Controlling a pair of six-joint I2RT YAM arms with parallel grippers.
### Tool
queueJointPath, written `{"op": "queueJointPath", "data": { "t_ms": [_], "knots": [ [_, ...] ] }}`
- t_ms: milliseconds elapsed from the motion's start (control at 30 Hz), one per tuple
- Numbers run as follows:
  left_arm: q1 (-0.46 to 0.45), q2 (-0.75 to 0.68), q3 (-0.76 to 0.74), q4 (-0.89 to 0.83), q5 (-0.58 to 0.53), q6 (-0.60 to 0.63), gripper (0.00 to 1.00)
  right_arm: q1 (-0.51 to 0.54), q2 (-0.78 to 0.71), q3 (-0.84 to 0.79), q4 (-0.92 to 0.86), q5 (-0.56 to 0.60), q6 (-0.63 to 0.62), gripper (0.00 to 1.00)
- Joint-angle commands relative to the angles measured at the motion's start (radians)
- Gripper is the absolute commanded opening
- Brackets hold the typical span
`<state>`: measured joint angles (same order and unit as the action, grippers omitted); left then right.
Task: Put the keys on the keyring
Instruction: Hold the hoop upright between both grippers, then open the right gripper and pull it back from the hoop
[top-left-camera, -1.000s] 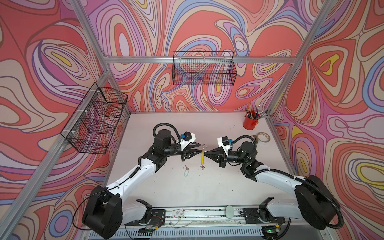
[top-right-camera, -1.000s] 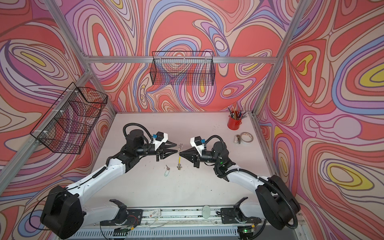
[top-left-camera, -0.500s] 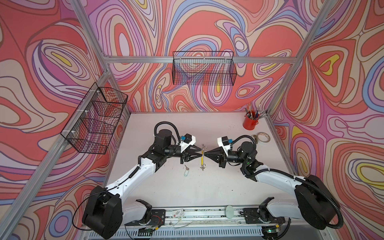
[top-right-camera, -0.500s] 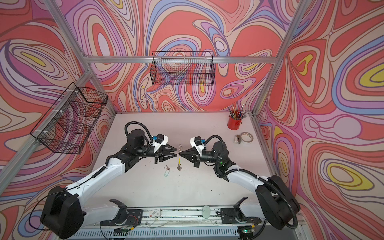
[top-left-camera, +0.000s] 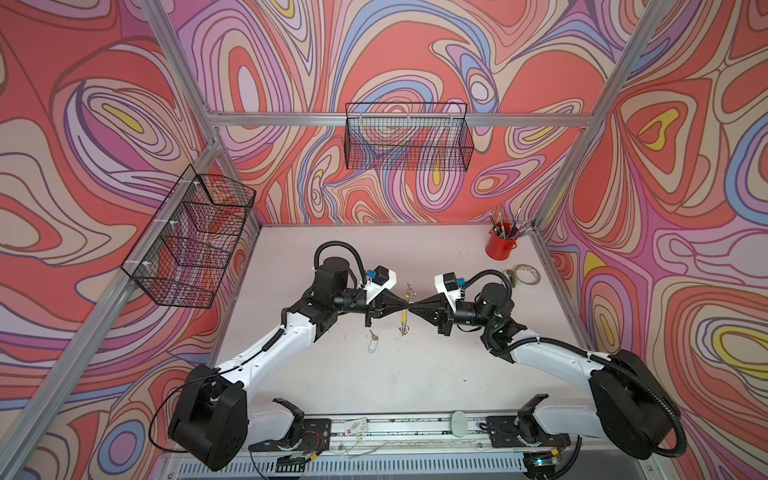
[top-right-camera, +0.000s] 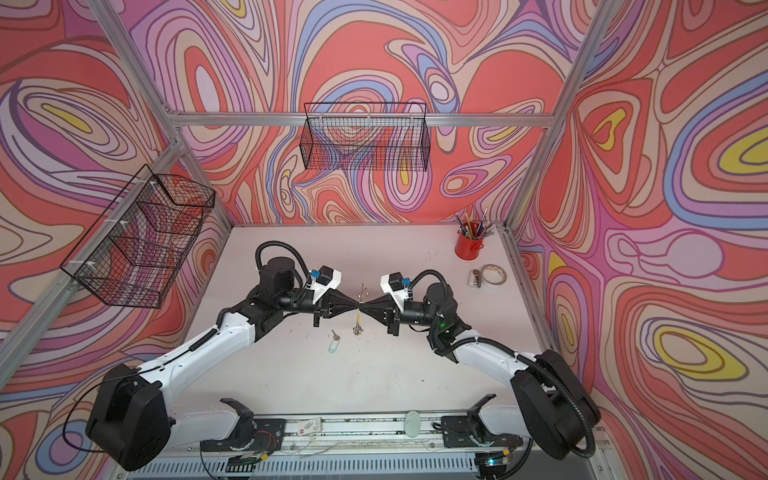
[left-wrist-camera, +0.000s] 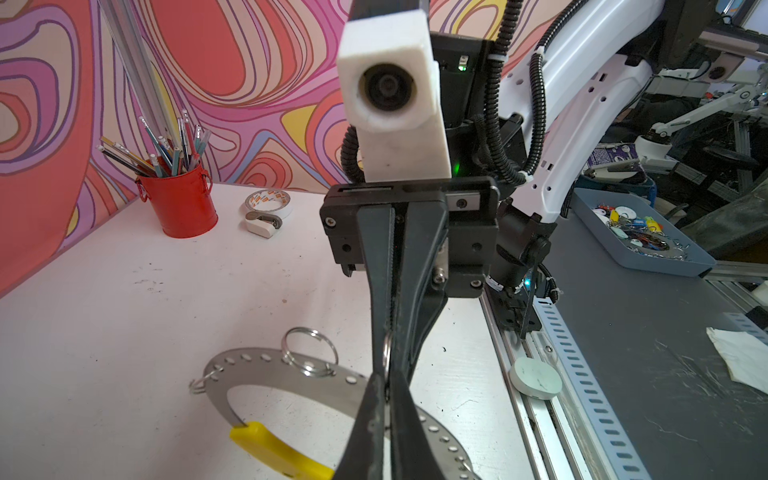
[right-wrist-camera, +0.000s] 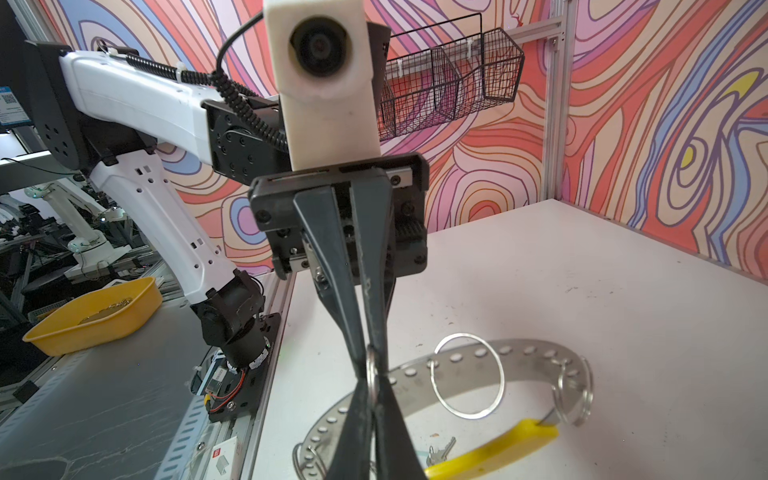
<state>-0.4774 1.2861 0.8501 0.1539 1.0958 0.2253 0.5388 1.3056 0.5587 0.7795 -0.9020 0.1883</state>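
The keyring (left-wrist-camera: 266, 370) is a flat grey hoop with a row of holes, small wire loops and a yellow sleeve (left-wrist-camera: 278, 453). In both top views it shows edge-on as a thin line (top-left-camera: 402, 318) between the two arms. My left gripper (top-left-camera: 402, 306) and right gripper (top-left-camera: 411, 306) meet tip to tip at its rim. Both are shut on it, pinching where a small wire loop (right-wrist-camera: 371, 365) sits. One key with a pale tag (top-left-camera: 373, 341) lies on the table just left of the hoop, and it shows through the hoop in the right wrist view (right-wrist-camera: 440, 451).
A red cup of pencils (top-left-camera: 501, 245) and a whitish tape roll (top-left-camera: 527, 276) stand at the back right. Black wire baskets hang on the back wall (top-left-camera: 407, 141) and left wall (top-left-camera: 191, 241). A metal rail (top-left-camera: 415, 428) runs along the table's front edge.
My left gripper moved right to the keyring and closed on its rim. The right gripper stayed in place, shut on the keyring.
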Motion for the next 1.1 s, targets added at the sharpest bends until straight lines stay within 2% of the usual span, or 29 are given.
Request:
{"op": "queueJointPath", "data": {
  "t_ms": [0, 133, 267, 500, 700, 867, 1067],
  "knots": [
    [-0.005, 0.006, 0.029, 0.02, -0.026, -0.016, 0.0, 0.006, 0.012, -0.003, 0.003, -0.004, -0.022, 0.0],
    [-0.005, -0.019, 0.033, 0.005, -0.123, -0.023, 0.0, 0.006, 0.006, -0.002, -0.028, 0.003, -0.038, 0.0],
    [-0.004, -0.053, 0.059, -0.109, -0.164, 0.069, 0.0, 0.006, -0.013, -0.006, -0.072, 0.018, -0.068, 0.0],
    [-0.004, -0.067, 0.135, -0.323, -0.205, 0.241, 0.0, 0.006, -0.037, 0.0, -0.136, 0.041, -0.116, 0.18],
    [-0.004, -0.067, 0.189, -0.433, -0.243, 0.329, 0.0, 0.006, -0.071, -0.017, -0.153, 0.096, -0.139, 0.34],
    [-0.005, -0.06, 0.183, -0.434, -0.273, 0.359, 0.0, 0.006, -0.1, -0.034, -0.165, 0.18, -0.145, 0.43],
    [-0.028, -0.044, 0.138, -0.325, -0.329, 0.373, 0.0, 0.006, -0.124, -0.051, -0.204, 0.396, -0.115, 0.46]
  ]
}}
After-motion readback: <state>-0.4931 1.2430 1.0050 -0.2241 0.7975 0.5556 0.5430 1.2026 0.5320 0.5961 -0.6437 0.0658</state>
